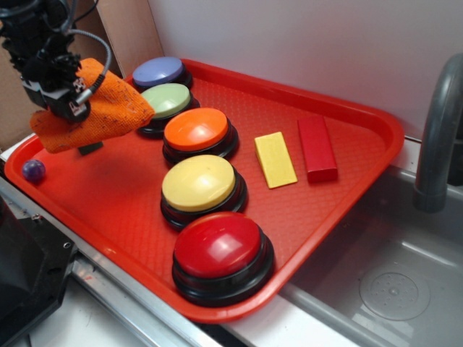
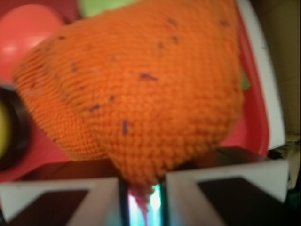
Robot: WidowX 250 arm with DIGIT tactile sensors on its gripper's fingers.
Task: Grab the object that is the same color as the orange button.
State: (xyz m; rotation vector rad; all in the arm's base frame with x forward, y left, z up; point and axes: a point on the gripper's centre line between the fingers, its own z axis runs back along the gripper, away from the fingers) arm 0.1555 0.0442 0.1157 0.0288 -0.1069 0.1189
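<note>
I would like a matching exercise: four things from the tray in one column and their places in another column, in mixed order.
Things:
1. orange cloth
2. red button
3. purple ball
4. red block

Places:
A. right of the yellow block
B. held up off the tray by the gripper
C. near edge of the tray
D. left corner of the tray

Pairs: 1-B, 2-C, 3-D, 4-A
</note>
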